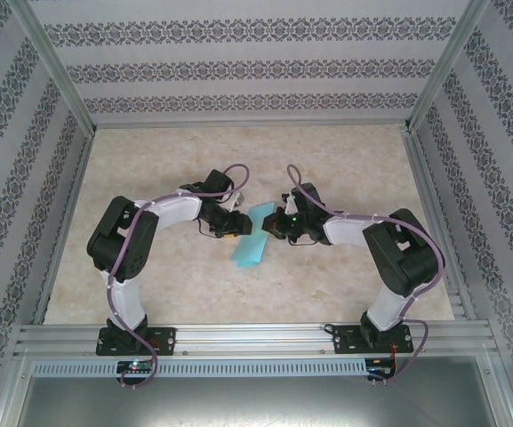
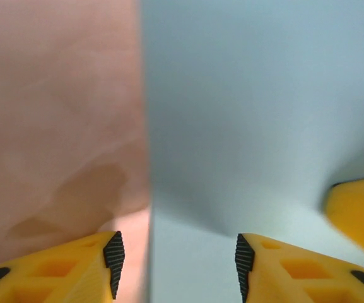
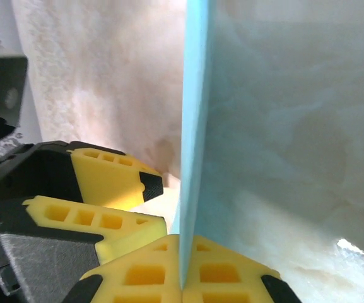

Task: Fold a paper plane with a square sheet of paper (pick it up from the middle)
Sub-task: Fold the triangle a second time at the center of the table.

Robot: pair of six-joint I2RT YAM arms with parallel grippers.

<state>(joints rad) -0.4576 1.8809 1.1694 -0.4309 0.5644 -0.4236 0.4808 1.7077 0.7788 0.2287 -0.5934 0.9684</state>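
Note:
The light turquoise sheet of paper [image 1: 249,247] is held up off the marbled table [image 1: 327,169] between my two grippers. My right gripper [image 1: 272,222] is shut on it. In the right wrist view the paper [image 3: 197,95] runs edge-on straight up from the closed gripper [image 3: 182,252]. My left gripper [image 1: 231,228] is open. In the left wrist view its fingertips stand apart [image 2: 178,259], and the paper [image 2: 251,113] spreads beyond them, its left edge lying between the tips. One finger [image 2: 358,211] of the right gripper shows at the right of that view.
The left gripper's yellow fingers [image 3: 115,177] sit close beside the right gripper's. Patterned walls [image 1: 25,133] and a metal frame [image 1: 238,338] enclose the table on all sides. Bare tabletop [image 2: 55,126] lies left of the paper.

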